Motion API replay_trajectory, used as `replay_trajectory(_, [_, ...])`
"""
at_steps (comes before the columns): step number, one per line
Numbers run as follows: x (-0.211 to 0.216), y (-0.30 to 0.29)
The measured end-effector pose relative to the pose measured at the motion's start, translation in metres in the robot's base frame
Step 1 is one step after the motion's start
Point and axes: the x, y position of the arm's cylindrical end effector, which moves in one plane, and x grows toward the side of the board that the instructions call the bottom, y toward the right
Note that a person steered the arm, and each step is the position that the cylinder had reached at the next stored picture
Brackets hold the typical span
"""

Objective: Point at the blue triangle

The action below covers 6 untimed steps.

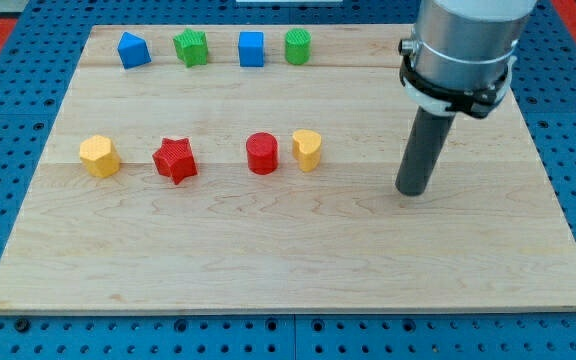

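Observation:
The blue triangle (133, 49) lies at the view's top left of the wooden board (288, 250). My tip (412, 190) rests on the board at the view's right, far from the blue triangle and well to the right of the yellow heart (307, 149). No block touches my tip.
Along the top row are a green star (192, 47), a blue cube (252, 48) and a green cylinder (298, 46). In the middle row are a yellow hexagon (100, 156), a red star (175, 160) and a red cylinder (262, 153).

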Motion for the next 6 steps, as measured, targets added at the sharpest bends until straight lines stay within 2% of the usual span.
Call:
replay_trajectory(1, [-0.058,0.007])
replay_trajectory(3, [-0.085,-0.050])
replay_trajectory(4, [-0.085,-0.101])
replay_trajectory(6, [-0.108,-0.250])
